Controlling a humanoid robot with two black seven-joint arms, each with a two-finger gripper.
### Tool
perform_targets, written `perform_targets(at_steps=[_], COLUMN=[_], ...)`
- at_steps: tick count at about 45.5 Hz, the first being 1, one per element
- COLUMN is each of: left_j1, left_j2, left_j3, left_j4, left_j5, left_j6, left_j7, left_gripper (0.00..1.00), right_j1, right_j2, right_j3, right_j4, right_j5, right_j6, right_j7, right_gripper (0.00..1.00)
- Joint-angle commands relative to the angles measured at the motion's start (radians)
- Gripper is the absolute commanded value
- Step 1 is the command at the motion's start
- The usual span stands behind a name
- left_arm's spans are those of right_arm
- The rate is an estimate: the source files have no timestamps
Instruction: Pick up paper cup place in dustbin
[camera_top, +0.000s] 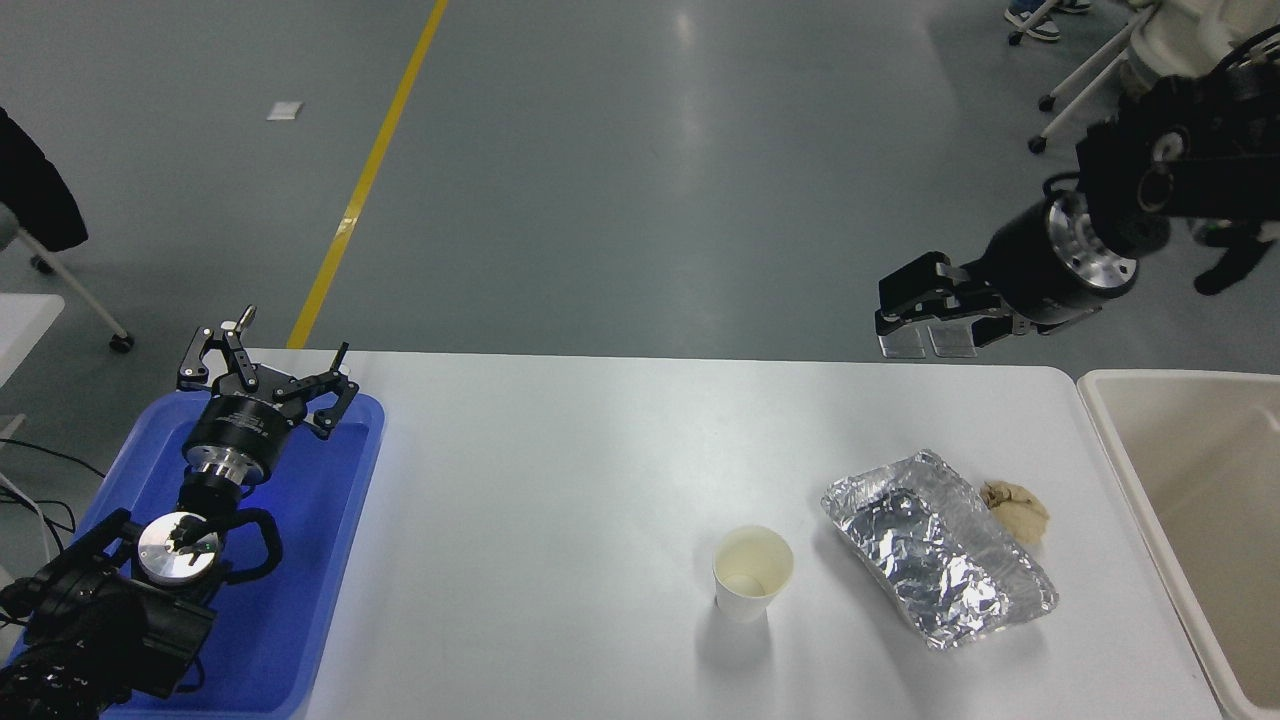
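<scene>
The paper cup (752, 574) stands upright on the white table (560, 480), right of centre near the front, its cream inside showing. The beige dustbin (1120, 440) sits at the table's right edge, partly cut off by the picture. My right gripper (903, 305) hangs in the air beyond the table's far edge, pointing left and down, well behind and to the right of the cup. It is open and empty. My left gripper (265, 365) is parked open over the blue tray (330, 540) at the lower left.
A crumpled silver foil tray (940, 550) lies just right of the cup, with a tan paper wad (1018, 505) at its far right side. Chairs and a person's feet show on the floor at the top right.
</scene>
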Motion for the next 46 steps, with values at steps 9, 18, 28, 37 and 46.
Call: perform_targets(at_steps=[9,18,28,37,46], left_j1=[0.000,0.000,0.000,0.000,0.000], left_j2=[0.000,0.000,0.000,0.000,0.000], left_j3=[0.000,0.000,-0.001,-0.001,0.000], left_j4=[0.001,0.001,0.001,0.001,-0.001], left_j5=[0.000,0.000,0.000,0.000,0.000], left_j6=[0.000,0.000,0.000,0.000,0.000], left_j7=[0.000,0.000,0.000,-0.001,-0.001], left_gripper=[1.00,1.00,1.00,1.00,1.00], right_j1=[0.018,-0.075,-0.200,-0.304,-0.396], right_j2=[0.018,0.034,0.090,0.145,0.203], right_j3=[0.054,0.048,0.049,0.083,0.095], right_j4=[0.083,0.070,0.069,0.035,-0.040], right_j5=[0.011,0.010,0.010,0.010,0.010], right_j6=[0.037,-0.062,-0.176,-0.249,-0.271], right_j7=[-0.001,-0.001,-0.001,-0.001,-0.001], right_gripper=[1.00,1.00,1.00,1.00,1.00])
